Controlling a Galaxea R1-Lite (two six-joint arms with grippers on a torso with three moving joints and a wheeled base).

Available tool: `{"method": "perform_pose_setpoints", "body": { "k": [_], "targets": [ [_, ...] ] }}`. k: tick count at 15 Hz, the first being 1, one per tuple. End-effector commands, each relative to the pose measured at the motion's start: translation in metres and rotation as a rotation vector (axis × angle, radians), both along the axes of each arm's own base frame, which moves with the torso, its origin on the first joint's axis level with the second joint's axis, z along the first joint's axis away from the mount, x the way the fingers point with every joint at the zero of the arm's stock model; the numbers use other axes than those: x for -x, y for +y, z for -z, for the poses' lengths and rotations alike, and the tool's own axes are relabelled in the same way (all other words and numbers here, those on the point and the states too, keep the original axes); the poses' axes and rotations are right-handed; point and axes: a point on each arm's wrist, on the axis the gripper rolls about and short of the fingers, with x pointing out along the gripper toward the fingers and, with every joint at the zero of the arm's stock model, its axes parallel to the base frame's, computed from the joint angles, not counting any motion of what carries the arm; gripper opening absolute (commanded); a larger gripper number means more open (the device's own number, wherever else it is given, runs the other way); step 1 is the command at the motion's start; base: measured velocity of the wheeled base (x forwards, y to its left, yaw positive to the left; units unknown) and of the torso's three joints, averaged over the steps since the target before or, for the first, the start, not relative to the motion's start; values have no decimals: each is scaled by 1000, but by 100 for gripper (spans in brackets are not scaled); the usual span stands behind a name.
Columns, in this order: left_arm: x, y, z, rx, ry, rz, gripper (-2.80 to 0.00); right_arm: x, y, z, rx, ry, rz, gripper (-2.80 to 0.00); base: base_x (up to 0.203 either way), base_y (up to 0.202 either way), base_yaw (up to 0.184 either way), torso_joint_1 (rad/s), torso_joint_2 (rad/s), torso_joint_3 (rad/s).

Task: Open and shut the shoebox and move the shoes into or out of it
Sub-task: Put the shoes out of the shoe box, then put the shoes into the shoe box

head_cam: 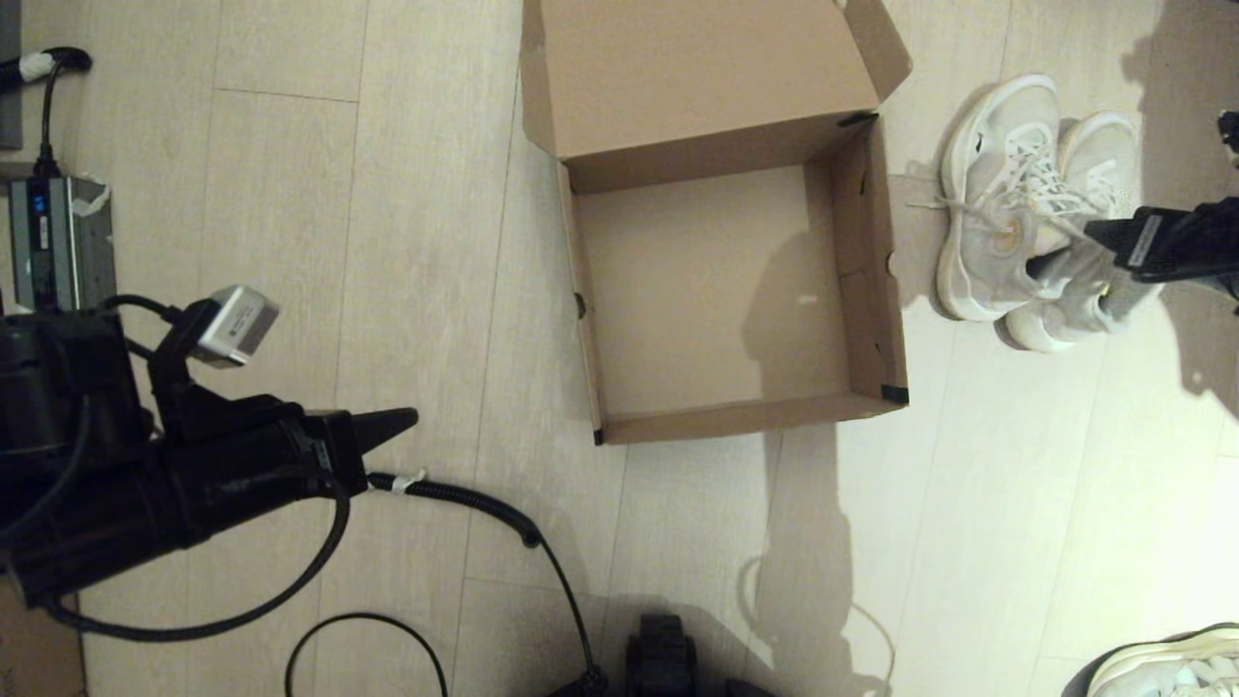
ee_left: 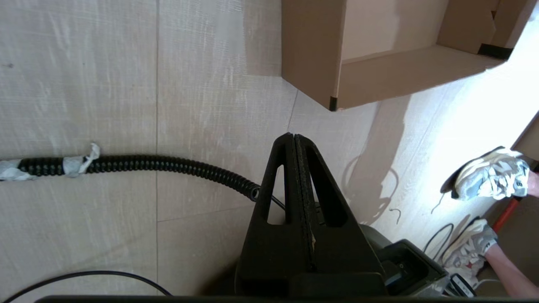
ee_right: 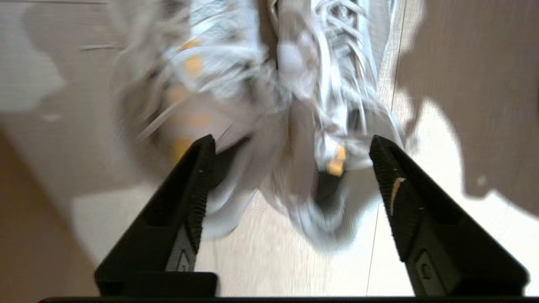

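Note:
The brown shoebox [head_cam: 876,290] stands open and empty on the floor, its flap lid [head_cam: 697,68] folded back on the far side; one near corner shows in the left wrist view [ee_left: 311,50]. The pair of white and pale grey shoes [head_cam: 1007,194] lies side by side just right of the box, toes pointing away. My right gripper [head_cam: 1065,250] hangs over their heels, open, with both heels [ee_right: 294,185] between the spread fingers and nothing gripped. My left gripper [head_cam: 407,418] is parked low at the left, shut and empty [ee_left: 294,136].
A black corrugated cable [head_cam: 465,499] runs across the floor beside the left arm. A grey power unit [head_cam: 53,242] sits at the far left. Another white sneaker with a dark-edged sole [head_cam: 1171,663] lies at the near right corner. A person's feet [ee_left: 492,179] show in the left wrist view.

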Motion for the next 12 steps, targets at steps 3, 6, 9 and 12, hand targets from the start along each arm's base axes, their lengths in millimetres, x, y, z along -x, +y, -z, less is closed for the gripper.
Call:
{"method": "perform_pose_setpoints", "body": {
  "k": [3,6,9,12],
  "targets": [
    [5,1,-3,6,-17,3,-280,41,45,-35,-7,-50,-184,-280,0,0,0,0,0,0],
    [12,3,-10,13,-51,2,-280,22,77,-11,-29,33,-299,-280,0,0,0,0,0,0],
    [24,7,-20,22,-97,-4,-280,-9,82,18,-28,57,-278,-280,0,0,0,0,0,0],
    [28,8,-22,23,-107,-9,-280,-33,84,43,-28,79,-273,-280,0,0,0,0,0,0]
  ]
}}
